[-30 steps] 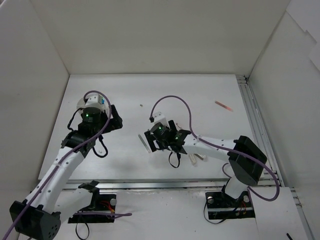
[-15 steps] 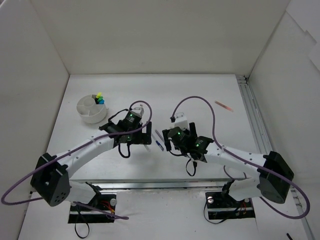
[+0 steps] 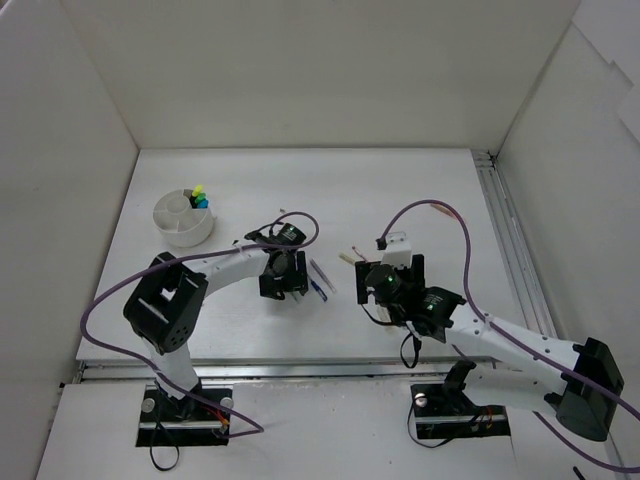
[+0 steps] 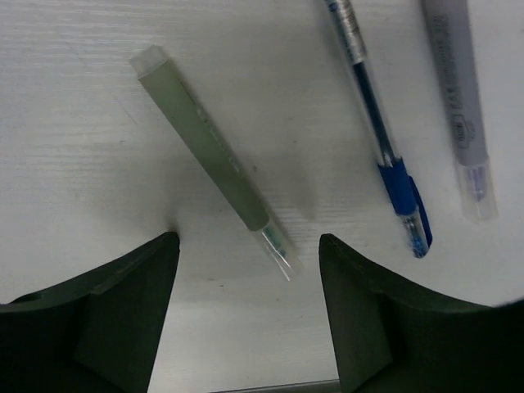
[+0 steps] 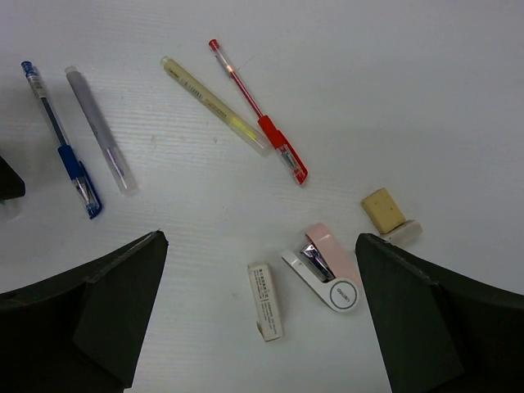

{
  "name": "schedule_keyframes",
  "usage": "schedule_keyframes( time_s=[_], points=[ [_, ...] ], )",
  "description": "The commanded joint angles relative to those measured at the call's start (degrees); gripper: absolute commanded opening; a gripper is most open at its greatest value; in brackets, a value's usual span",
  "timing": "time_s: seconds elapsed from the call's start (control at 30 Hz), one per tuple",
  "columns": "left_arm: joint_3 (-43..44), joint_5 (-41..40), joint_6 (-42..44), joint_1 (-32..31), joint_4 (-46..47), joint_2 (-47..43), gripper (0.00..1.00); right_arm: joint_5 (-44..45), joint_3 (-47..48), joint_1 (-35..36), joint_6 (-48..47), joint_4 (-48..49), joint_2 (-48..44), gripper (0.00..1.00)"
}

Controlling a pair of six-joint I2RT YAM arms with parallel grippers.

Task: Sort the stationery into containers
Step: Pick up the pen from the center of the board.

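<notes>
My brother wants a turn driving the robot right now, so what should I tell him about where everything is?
Left hand: open, low over the table, one finger on each side of the tip of the pale green pen, not touching it.
Right hand: open, holding nothing, over the white eraser and pink stapler.
Done: highlighters stand in one compartment of the white tub.
Left: the pale green pen, blue pen, grey pen, yellow pen, red pen, tan eraser, white eraser and pink stapler all lie loose on the table.
</notes>
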Motion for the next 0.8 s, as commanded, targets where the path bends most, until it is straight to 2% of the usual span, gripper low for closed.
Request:
schedule_keyframes(
  time_s=[0.0,0.1,0.3,0.47,0.5,0.57,0.7,0.77],
  points=[
    [2.73,-0.8,-3.79,0.87,-1.12,-0.58,0.63,3.09,-0.53,-0.52,1.66,-0.49,-1.56,0.98],
    [2.73,-2.74,-5.37,0.87,-1.82,0.39,0.58,3.44,-0.53,-0.61,2.36,-1.1,-1.39,0.98],
    [4.04,-7.92,-6.16,0.87,-3.58,1.53,0.3,3.88,-0.53,-0.61,2.45,-1.19,-0.59,0.98],
    [5.8,-10.82,-6.25,0.87,-5.6,1.71,0.15,3.97,-0.44,-0.52,2.28,-1.28,-0.33,0.98],
    [5.98,-11.52,-6.16,0.87,-5.86,1.88,0.08,3.97,-0.44,-0.7,2.19,-1.19,-0.42,0.98],
    [6.68,-11.88,-5.2,0.87,-6.57,1.71,0.01,3.53,-0.53,-0.53,1.57,-1.28,-0.5,0.98],
    [6.42,-14.86,-2.48,0.35,-7.45,-2.05,0.0,1.25,-0.27,-0.61,-0.1,-1.19,-1.29,0.98],
    [5.19,-14.87,3.9,-0.27,-5.35,-5.04,0.0,0.54,0.17,-0.53,-1.33,-1.1,-1.38,0.98]
  ],
)
